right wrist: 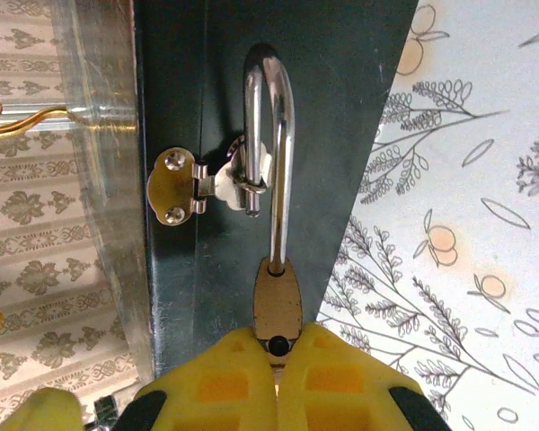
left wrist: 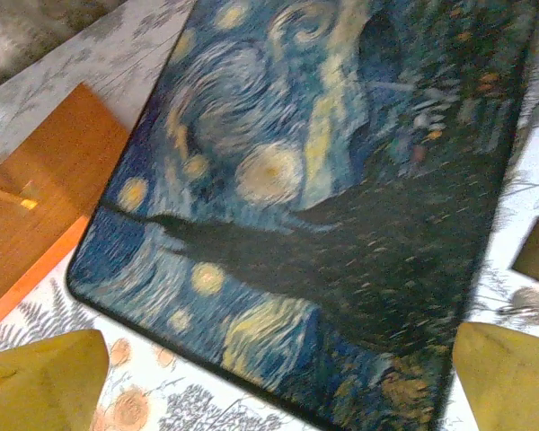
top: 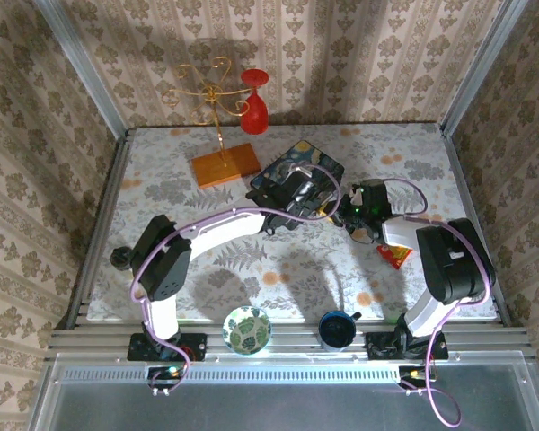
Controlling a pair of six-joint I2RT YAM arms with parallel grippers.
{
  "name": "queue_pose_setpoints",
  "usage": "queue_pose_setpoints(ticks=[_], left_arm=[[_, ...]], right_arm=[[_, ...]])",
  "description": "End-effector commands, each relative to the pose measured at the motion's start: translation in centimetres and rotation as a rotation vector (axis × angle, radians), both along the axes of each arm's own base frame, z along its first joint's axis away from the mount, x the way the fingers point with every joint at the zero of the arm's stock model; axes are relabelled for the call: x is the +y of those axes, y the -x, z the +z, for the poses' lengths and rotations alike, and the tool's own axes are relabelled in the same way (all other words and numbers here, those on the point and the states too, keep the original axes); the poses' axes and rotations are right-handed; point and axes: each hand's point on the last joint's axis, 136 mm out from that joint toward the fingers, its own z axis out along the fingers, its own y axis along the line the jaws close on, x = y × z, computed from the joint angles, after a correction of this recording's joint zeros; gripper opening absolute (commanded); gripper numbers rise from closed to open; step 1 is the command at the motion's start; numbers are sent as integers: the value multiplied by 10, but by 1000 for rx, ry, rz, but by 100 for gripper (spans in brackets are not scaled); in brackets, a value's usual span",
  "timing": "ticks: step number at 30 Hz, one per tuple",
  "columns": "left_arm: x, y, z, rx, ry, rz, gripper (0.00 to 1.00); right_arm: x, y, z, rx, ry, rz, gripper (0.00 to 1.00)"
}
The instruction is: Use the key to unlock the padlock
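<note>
Yellow pads [right wrist: 229, 382] of the right gripper [right wrist: 277, 348] sit pressed together at six o'clock in the right wrist view, meeting just under the padlock [right wrist: 278, 301]; a small dark nub shows between them, and I cannot tell what it is; the padlock's brown body hangs against the dark side of the blue box [right wrist: 341, 108], its silvery shackle [right wrist: 271, 135] rising toward twelve o'clock and threading the hasp [right wrist: 184, 187]; one shackle leg enters the body, the other ends beside the hasp; over the box's swirl-painted lid the left gripper [left wrist: 274, 386] hangs with its fingertips [left wrist: 40, 377] wide apart, at seven and five o'clock; the table [top: 153, 193] wears a pale cloth printed with leaves and orange flowers; patterned wallpaper covers the walls [top: 341, 63] inside a metal frame [top: 287, 346]; from above, the box lies at one o'clock, a wire stand [top: 217, 99] on a wooden base [top: 226, 166] at eleven with a red goblet [top: 254, 108] hung on it, a red packet [top: 395, 257] at four; at six, a leaf-patterned bowl [top: 247, 329] and a blue mug [top: 339, 330] whose dark inside I cannot read.
</note>
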Motion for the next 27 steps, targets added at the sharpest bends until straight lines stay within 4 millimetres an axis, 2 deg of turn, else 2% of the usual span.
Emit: queue_pose_setpoints(ticks=[1,7,14,20,21,23,27], left_arm=[[-26,0,2,33,16,-128,97],[-35,11,-33,159,-59,-215,92],[-25,14,-64,254,-117,-210,84],[-5,13,-77,311,-137,-140,73],[-4,14,-78,322,-133,-135,63],[-1,17,-78,342,-125,-127,54],[1,21,-80,362,-126,-126,53]], right_arm=[[0,5,8,-25,8,-2,0],[-2,14,6,-26,24,5,0],[-6,17,-8,-3,45,9,0],[-17,22,-15,12,94,14,0],[-20,23,-17,17,101,9,0],[-26,24,-18,19,104,-1,0],[-29,21,-16,5,83,-8,0]])
